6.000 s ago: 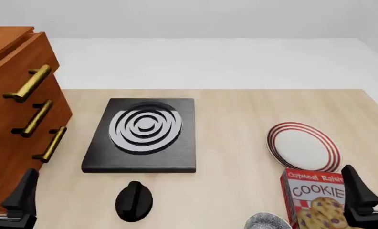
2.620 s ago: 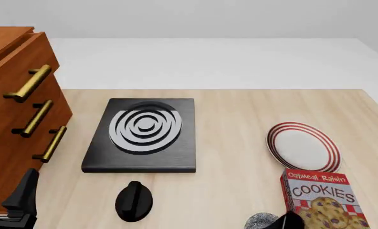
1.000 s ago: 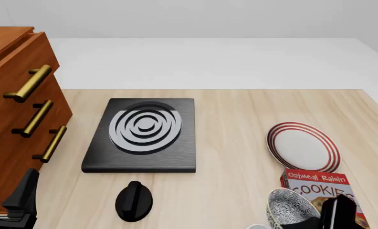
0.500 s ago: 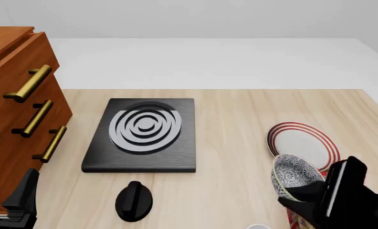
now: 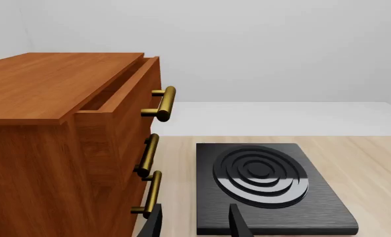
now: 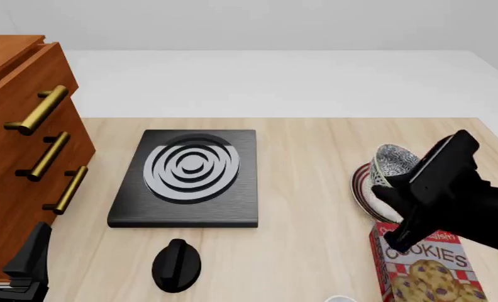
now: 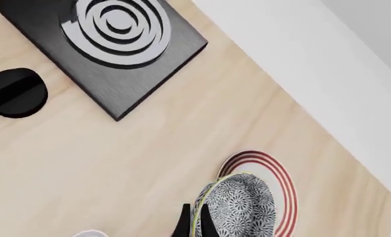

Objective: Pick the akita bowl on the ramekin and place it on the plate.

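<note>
One akita bowl (image 6: pixel 394 158) sits clamped in right pincer (image 7: pixel 194 224).

a simulated kitchen scene: a pale wooden worktop (image 6: pixel 308 145) carries a black square stove burner with grey concentric rings (image 6: pixel 188 176) and its black round knob (image 6: pixel 176 265), a brown wooden drawer cabinet with brass handles (image 6: pixel 27 151) at the left edge, and a red cookie box (image 6: pixel 425 264) near the right front corner.
</note>
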